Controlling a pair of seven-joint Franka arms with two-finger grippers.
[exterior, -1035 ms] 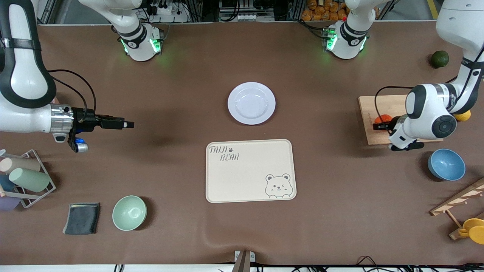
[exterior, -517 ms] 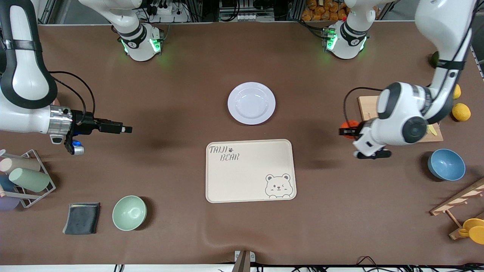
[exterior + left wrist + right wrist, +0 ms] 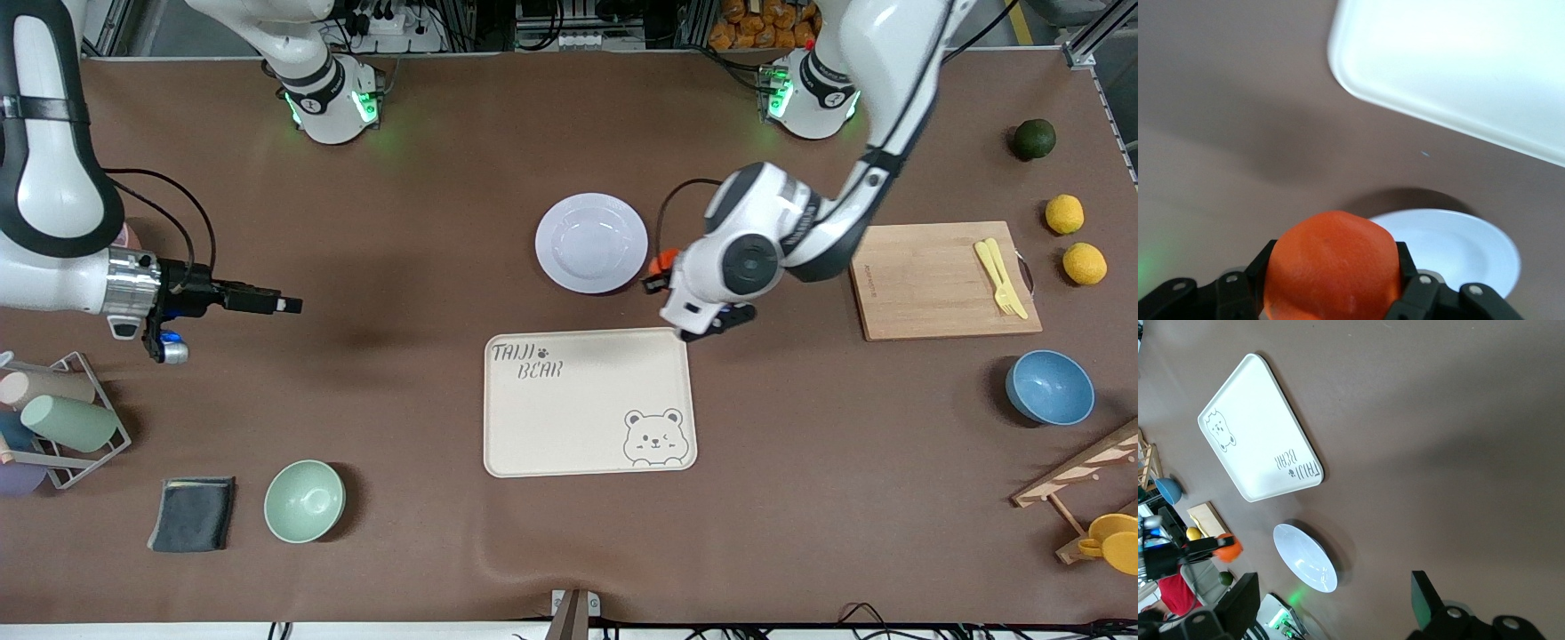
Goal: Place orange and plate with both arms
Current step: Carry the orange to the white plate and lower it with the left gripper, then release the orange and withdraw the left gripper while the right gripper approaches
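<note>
Orange in transit; plate not yet handled.

Left gripper (image 3: 656,274), fingers clamped on the orange (image 3: 661,262), hangs mid-frame beside the plate (image 3: 591,243), which lies centre-frame on the tabletop (image 3: 427,204); right gripper (image 3: 289,306), fingers wide and empty, waits at mid-left.

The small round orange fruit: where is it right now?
The small round orange fruit is clamped in the left gripper, up in the air beside the round pale lavender-white plate.

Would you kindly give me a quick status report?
Left gripper shut on orange, beside plate. Right gripper open, waiting. Nothing in the way.
</note>
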